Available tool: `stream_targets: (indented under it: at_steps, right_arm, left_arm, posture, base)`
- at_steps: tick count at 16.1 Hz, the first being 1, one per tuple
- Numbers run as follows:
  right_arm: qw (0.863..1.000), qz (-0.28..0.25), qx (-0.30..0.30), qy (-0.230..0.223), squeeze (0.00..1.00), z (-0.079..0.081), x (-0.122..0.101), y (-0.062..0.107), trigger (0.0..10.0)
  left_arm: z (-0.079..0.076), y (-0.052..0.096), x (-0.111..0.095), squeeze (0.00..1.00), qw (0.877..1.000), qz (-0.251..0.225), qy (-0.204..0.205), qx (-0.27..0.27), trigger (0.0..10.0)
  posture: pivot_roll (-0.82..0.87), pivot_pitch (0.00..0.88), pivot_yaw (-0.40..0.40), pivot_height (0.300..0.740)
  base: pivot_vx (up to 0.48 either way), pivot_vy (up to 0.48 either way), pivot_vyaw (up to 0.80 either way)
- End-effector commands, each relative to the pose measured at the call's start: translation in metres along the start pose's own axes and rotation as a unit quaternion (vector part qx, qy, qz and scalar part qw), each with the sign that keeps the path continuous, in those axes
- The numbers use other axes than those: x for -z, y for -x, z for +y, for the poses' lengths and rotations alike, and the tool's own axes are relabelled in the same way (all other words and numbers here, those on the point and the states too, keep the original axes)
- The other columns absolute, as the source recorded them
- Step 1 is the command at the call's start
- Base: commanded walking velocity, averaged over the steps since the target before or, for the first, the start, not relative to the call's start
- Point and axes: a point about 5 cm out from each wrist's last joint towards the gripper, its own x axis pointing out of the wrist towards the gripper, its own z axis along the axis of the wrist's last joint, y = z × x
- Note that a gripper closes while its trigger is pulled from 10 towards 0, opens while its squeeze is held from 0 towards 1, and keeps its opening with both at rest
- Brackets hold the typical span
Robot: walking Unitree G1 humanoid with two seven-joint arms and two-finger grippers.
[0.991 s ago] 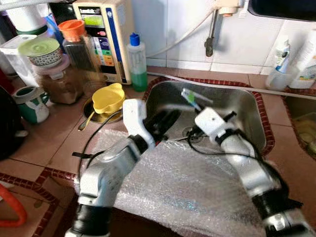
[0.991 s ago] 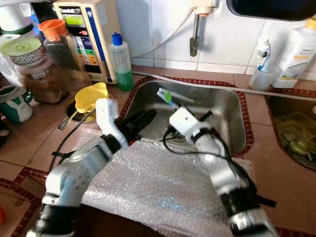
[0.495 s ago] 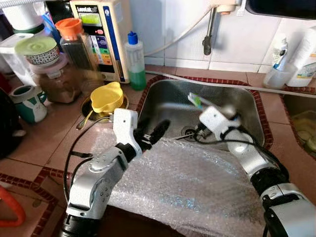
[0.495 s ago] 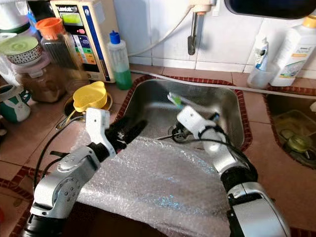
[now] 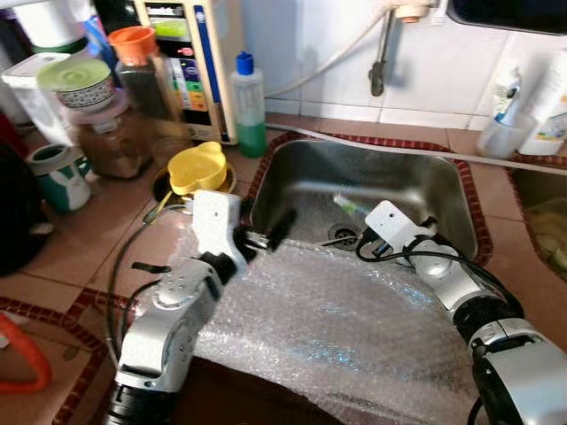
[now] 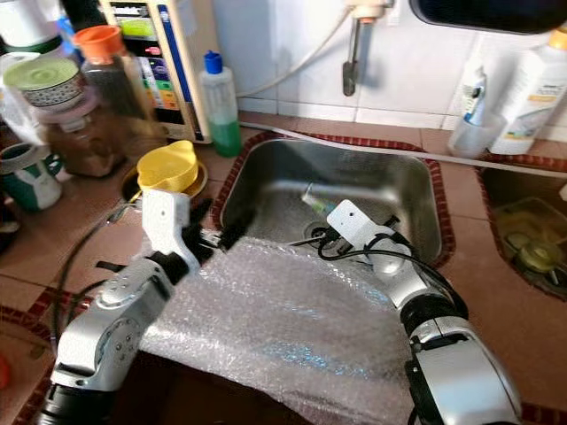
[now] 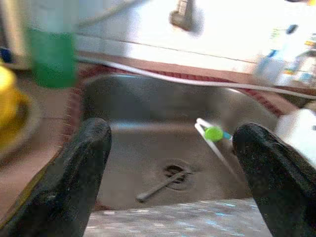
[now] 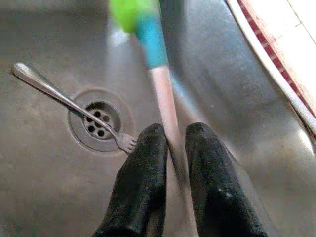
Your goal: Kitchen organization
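- Pinching the toothbrush (image 8: 165,106) by its handle, your right gripper (image 8: 175,148) is closed on it over the sink (image 6: 416,190), likely to set it down in the sink.
- Your left gripper (image 7: 173,143) gapes empty at the sink's near edge, above the bubble wrap (image 5: 354,328).
- A fork (image 8: 69,106) lies across the drain.
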Motion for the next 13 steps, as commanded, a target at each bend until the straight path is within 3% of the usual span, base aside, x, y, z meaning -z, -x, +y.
stream_targets:
  at_steps: [1,6,11,13]
  right_arm:
    - [0.999,0.019,-0.029,-0.007,1.0,0.016,0.012,0.002,10.0]
    - [0.999,0.015,-0.03,-0.015,1.0,0.018,0.013,0.003,10.0]
    - [0.998,-0.036,0.018,-0.055,1.0,0.008,-0.001,0.001,10.0]
    - [0.997,-0.057,0.028,-0.053,1.0,0.004,-0.012,-0.001,10.0]
  left_arm:
    - [0.005,-0.002,-0.003,1.0,1.0,-0.007,-0.015,-0.015,10.0]
    - [0.009,-0.005,-0.005,1.0,0.999,-0.01,-0.021,-0.025,10.0]
    - [0.01,-0.006,-0.005,1.0,0.999,-0.016,-0.031,-0.034,10.0]
    - [0.019,-0.006,-0.012,1.0,0.994,-0.038,-0.054,-0.083,10.0]
  posture:
    - [0.09,0.054,0.057,0.74]
    - [0.09,0.05,0.064,0.74]
    - [0.09,0.047,0.063,0.74]
    - [0.09,0.048,0.061,0.74]
  base:
    - [0.0,0.0,0.0]
    - [0.0,0.0,0.0]
    - [0.0,0.0,0.0]
    - [0.0,0.0,0.0]
